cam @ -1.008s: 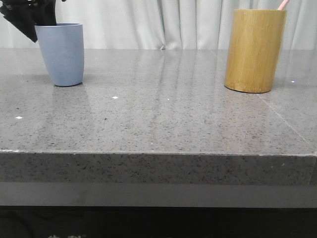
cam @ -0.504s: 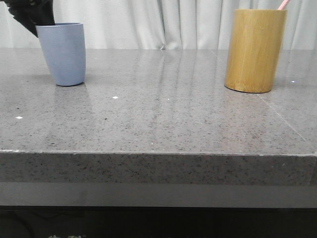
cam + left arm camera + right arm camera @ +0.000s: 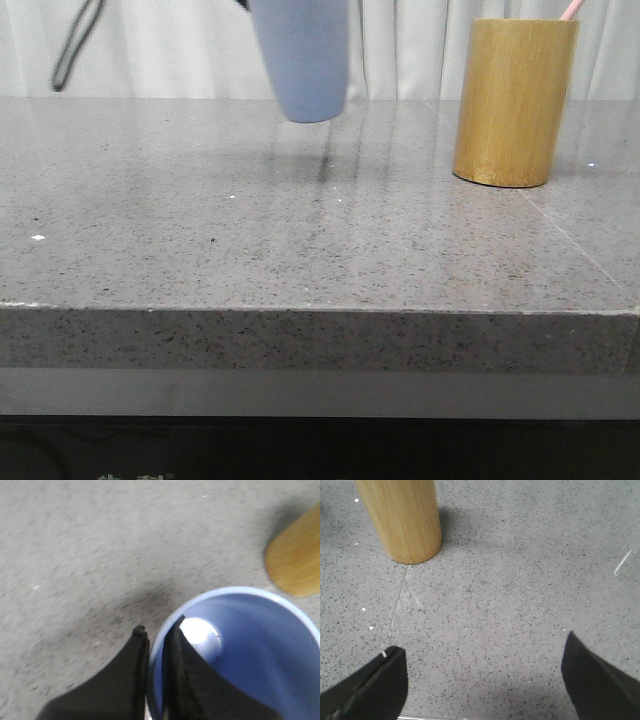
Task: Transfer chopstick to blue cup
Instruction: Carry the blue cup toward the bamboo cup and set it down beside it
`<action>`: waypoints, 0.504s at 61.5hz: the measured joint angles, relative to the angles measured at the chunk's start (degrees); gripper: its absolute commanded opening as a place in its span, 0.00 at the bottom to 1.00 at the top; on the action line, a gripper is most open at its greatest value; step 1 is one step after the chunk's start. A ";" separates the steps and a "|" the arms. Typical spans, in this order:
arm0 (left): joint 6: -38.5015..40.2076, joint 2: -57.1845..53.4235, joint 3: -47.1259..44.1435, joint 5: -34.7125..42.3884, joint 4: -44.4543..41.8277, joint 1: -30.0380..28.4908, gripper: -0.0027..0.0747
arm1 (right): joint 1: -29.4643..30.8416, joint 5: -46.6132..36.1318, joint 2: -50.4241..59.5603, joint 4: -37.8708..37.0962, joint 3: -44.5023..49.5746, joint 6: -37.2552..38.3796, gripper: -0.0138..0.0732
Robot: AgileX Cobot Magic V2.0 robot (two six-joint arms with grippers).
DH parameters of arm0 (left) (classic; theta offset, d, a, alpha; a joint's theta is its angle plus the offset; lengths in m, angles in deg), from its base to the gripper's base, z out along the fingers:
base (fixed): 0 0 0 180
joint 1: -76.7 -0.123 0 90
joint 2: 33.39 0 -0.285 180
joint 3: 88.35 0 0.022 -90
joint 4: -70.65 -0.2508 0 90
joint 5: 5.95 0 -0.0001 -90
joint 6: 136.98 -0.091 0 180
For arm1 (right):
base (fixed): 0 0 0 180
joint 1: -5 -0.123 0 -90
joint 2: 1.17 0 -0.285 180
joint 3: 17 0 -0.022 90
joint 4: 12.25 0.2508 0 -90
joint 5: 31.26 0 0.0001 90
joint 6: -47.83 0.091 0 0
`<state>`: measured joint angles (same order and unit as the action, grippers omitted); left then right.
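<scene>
The blue cup [image 3: 302,55] hangs in the air above the table's middle back, its base off the surface. In the left wrist view my left gripper [image 3: 156,637] is shut on the cup's rim [image 3: 200,598], one finger inside and one outside; the cup is empty. A pale pink chopstick tip [image 3: 571,9] sticks out of the tan bamboo holder [image 3: 513,101] at the back right. The holder also shows in the left wrist view [image 3: 296,560] and the right wrist view [image 3: 401,517]. My right gripper [image 3: 482,672] is open and empty over bare table, near the holder.
The grey speckled table [image 3: 300,240] ends at a front edge low in the front view. A white curtain [image 3: 180,45] hangs behind. A dark cable loop [image 3: 75,45] dangles at the upper left.
The blue cup has been lifted off the table at the far left and carried right, toward the bamboo holder. The holder and chopstick have not moved.
</scene>
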<state>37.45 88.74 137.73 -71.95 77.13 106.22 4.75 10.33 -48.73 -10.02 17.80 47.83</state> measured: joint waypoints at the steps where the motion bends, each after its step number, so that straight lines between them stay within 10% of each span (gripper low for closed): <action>1: 0.00 0.46 0.67 -0.28 0.00 0.31 0.01 | 0.00 0.00 0.00 0.00 0.00 0.00 0.89; 31: 0.00 8.84 8.99 -3.54 -2.52 5.06 0.01 | 0.00 0.00 0.00 0.00 0.00 0.00 0.89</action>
<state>37.45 97.58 146.73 -75.49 74.61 111.28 4.75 10.33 -48.73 -10.02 17.80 47.83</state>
